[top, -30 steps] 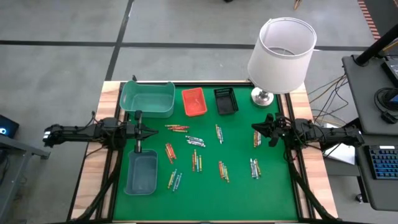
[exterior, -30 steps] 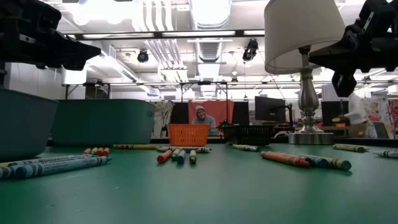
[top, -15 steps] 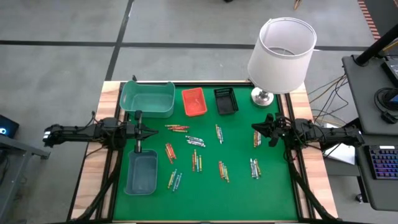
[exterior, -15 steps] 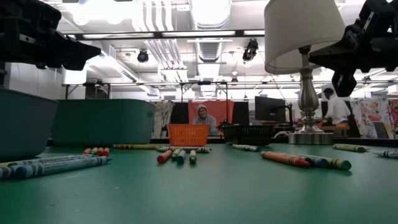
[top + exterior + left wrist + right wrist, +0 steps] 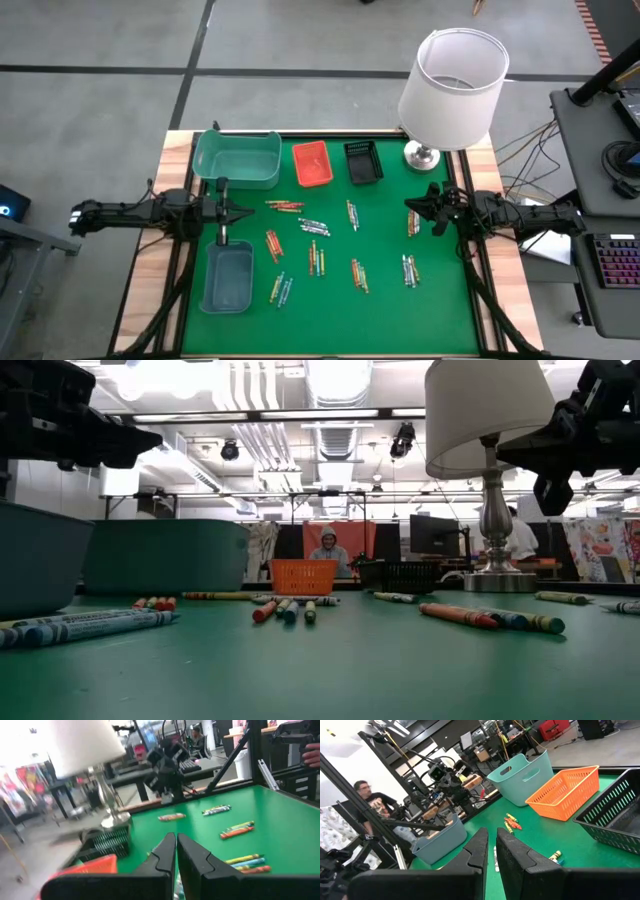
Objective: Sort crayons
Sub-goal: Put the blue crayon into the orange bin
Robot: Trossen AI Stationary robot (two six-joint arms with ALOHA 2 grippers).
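I'm holding my left gripper (image 5: 243, 211) above the mat's left side, fingers pressed together w/ nothing between them. It's hanging between two teal bins: the bigger teal bin (image 5: 237, 158) toward the back, the smaller teal bin (image 5: 227, 277) toward the front. My right gripper (image 5: 411, 208) is hovering over the right side of the green mat (image 5: 440, 310), its fingers nearly closed, only a thin slit showing in the right wrist view, and nothing gripped. Both grippers are pointing inward at each other across the mat.

The crayons (image 5: 316, 257) are lying loose on the mat between the two grippers, in small clusters: one group (image 5: 284, 206) just beyond my left gripper's tips, another (image 5: 413, 224) right beside and slightly under my right gripper, others spread toward the front incl. a bunch (image 5: 409, 269) at front right. None are touching either gripper.

Along the back edge, next to the bigger teal bin, are sitting an orange basket (image 5: 311, 163) and a black basket (image 5: 363, 162). A lamp w/ a white shade (image 5: 453, 88) is standing at the back right corner, close behind my right arm. In the low view a person (image 5: 328, 549) is sitting in the room beyond the table.
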